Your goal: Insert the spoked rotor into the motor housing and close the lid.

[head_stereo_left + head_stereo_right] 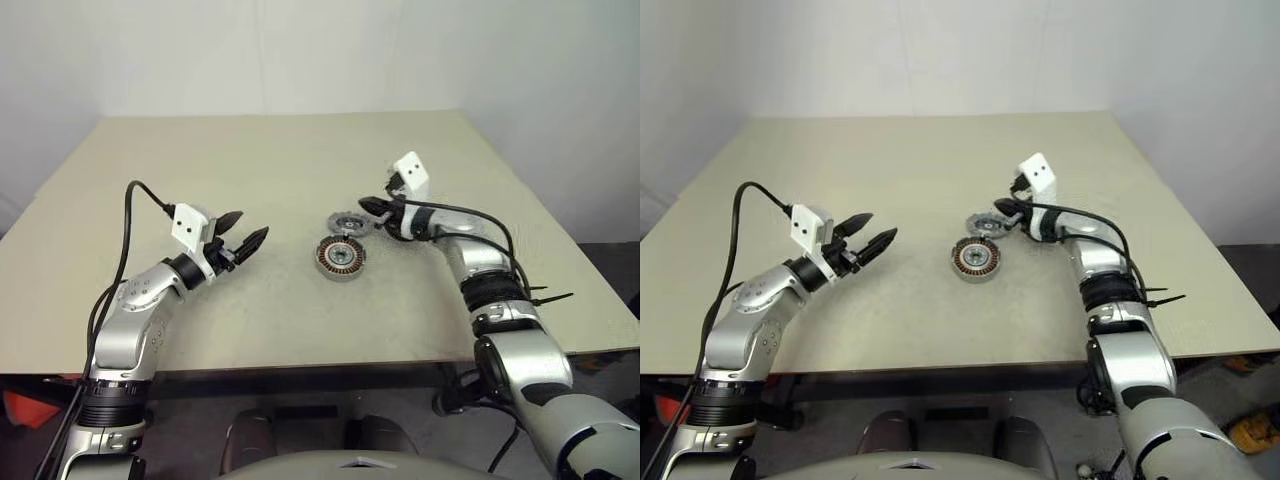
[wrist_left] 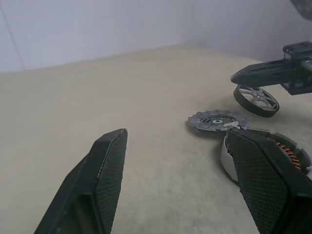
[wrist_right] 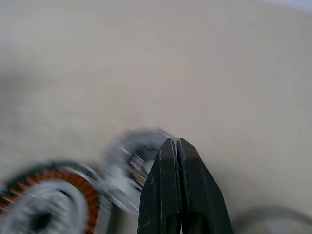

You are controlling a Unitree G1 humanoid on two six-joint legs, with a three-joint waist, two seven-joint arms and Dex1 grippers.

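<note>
On the table (image 1: pixel 250 160), the spoked rotor (image 1: pixel 345 221) lies flat, hub upward.

- In the left wrist view, the left gripper's near finger (image 2: pixel 265 175) covers part of the motor housing (image 2: pixel 287 152); a sliver of its copper windings shows.
- In the right wrist view, motion blur smears the motor housing and the spoked rotor (image 3: pixel 134 163) behind the closed fingers; rotor spokes unreadable.
- A dark ring (image 2: pixel 257 100) lies beneath the right gripper's fingers (image 2: pixel 253 74); contact cannot be told.
</note>
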